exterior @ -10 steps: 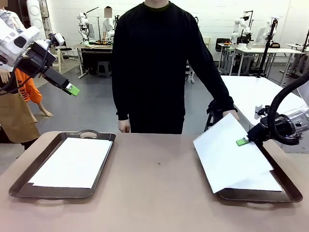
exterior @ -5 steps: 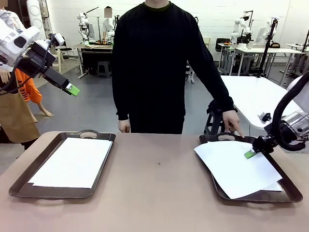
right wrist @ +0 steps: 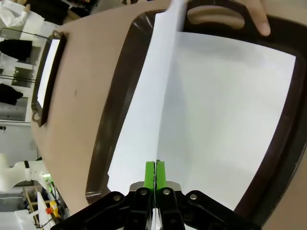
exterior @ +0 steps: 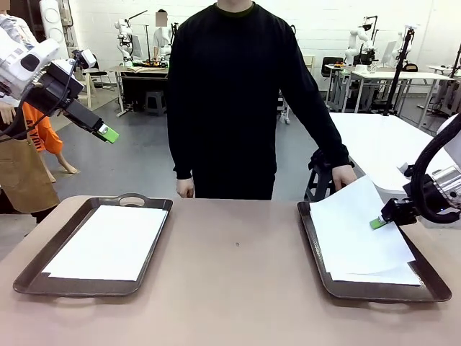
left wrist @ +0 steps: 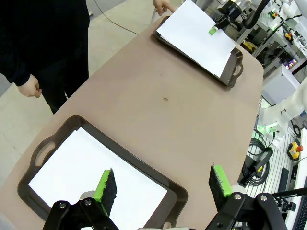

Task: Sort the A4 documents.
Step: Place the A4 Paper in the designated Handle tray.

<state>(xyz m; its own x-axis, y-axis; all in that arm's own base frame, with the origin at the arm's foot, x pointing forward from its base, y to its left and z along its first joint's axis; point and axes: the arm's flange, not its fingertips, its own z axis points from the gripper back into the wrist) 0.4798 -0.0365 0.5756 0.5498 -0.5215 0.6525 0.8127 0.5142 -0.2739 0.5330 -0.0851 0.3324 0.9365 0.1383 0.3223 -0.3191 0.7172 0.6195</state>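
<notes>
Over right dark brown handled tray [exterior: 315, 249]: right end effector [exterior: 377, 223], pinching thin white A4 sheet [exterior: 353, 223], has squared it up since skewed; left end effector [exterior: 108, 133] wide, idle.

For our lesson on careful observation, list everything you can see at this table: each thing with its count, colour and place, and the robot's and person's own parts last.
Table: one, tan-brown, between robot and person.
Trays: two, dark brown, handled; left tray and right tray at the table's two ends.
Flat sheets: white, one in the left tray, at least one in the right tray.
Held sheet: one, white, lifted above the right tray, pinched at its edge.
Person's hands: one at the right tray's far handle, the other hanging at the table's far edge.
Left hand: black, green pads, open, raised above the left tray.
Right hand: shut on the held sheet.
</notes>
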